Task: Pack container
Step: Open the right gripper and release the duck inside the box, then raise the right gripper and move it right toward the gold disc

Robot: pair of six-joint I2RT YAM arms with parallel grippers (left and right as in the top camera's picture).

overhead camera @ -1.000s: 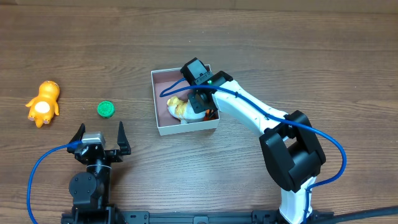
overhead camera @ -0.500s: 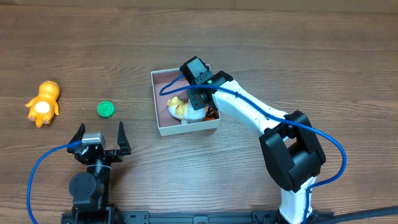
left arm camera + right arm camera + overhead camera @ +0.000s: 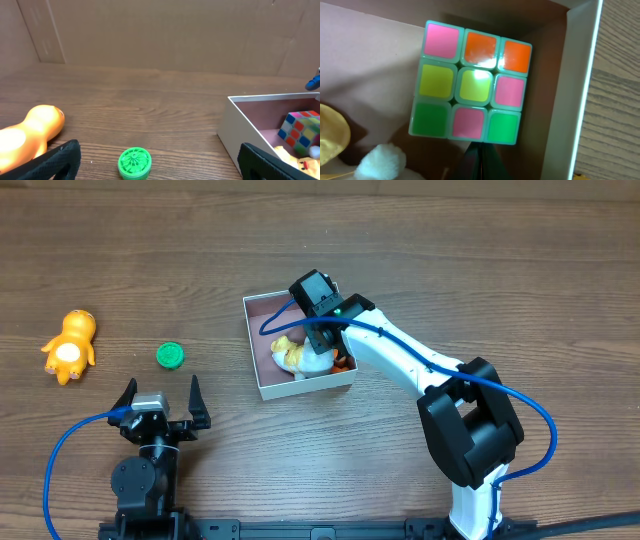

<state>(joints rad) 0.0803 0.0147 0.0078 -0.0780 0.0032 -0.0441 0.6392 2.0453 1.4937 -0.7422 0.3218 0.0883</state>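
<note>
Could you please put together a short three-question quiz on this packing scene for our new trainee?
1. True or false: the puzzle cube lies inside the container.
2. Which lies nearer the left gripper: A, the green cap, or B, the orange toy?
3. Fill in: the right gripper is ____ (open or shut).
Key: 1 true; 2 A; 3 shut.

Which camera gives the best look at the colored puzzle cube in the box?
The right wrist view: the puzzle cube sits large in the middle of the frame, one full face showing, in a corner of the container. The left wrist view catches it small, at the right edge. Overhead, the right arm hides nearly all of it.
</note>
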